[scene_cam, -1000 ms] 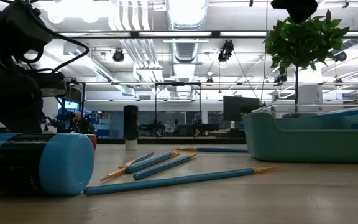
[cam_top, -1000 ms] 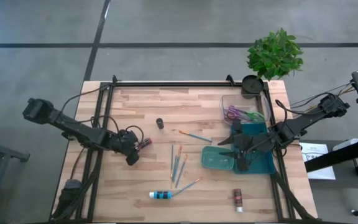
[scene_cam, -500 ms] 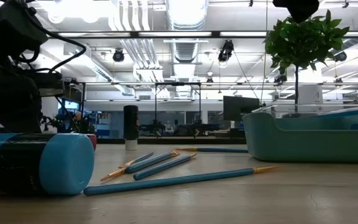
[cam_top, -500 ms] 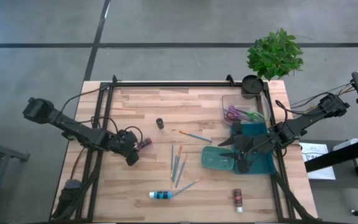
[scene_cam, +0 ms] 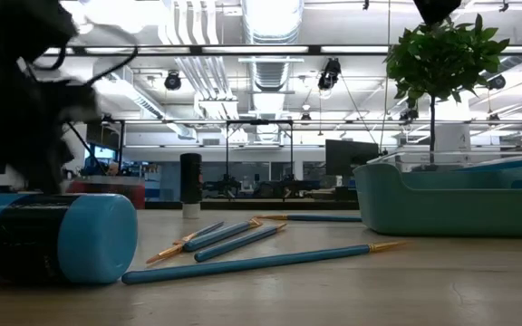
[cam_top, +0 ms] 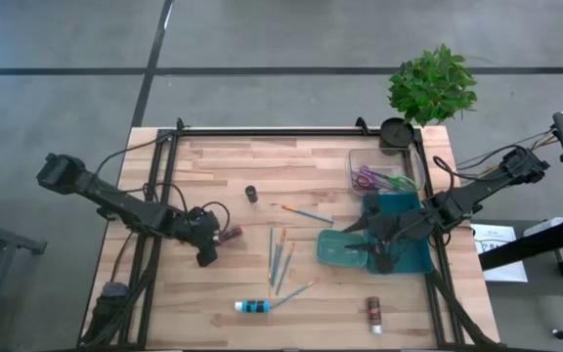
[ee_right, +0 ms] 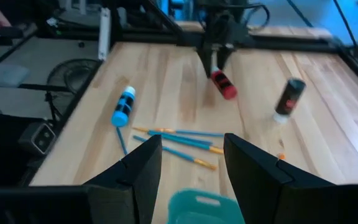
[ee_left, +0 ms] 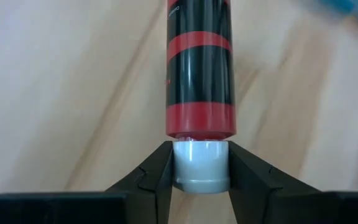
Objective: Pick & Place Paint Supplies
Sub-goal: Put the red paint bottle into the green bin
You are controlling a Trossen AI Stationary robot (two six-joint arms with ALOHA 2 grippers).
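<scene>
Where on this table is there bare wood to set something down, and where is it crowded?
Free: the far strip behind the black tube, and the near edge between the blue tube and brown tube. Crowded: the brushes mid-table and the teal tray side.

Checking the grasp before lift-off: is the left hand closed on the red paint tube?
Closed: in the left wrist view the left hand's fingers press both sides of the red paint tube's white cap.
</scene>
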